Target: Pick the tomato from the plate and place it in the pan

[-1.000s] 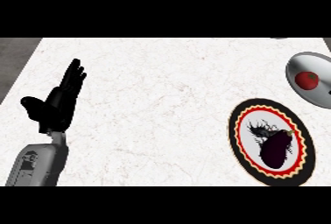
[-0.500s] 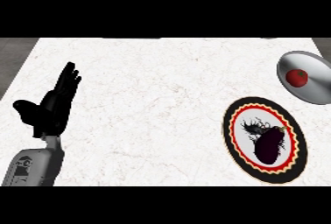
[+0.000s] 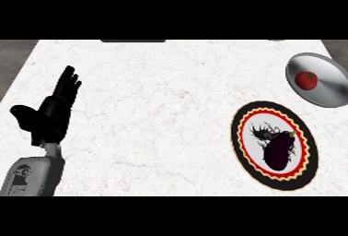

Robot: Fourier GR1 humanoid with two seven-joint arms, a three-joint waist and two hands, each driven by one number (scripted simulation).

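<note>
Pan [image 3: 319, 79] w/ tomato [image 3: 306, 80] now mostly in view by counter's [image 3: 156, 92] right edge; left hand [image 3: 51, 115] rests wide open, left edge.

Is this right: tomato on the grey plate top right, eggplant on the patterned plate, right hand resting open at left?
One slip: the hand resting open at the left is the robot's left hand, per the head view. The tomato on the grey plate and the eggplant on the patterned plate are correct.

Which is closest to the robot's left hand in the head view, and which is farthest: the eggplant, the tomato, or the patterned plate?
From the left hand:
1. Patterned plate, right side; its near rim comes first.
2. Eggplant, lying on that plate.
3. Tomato, far right, on the grey plate.
</note>
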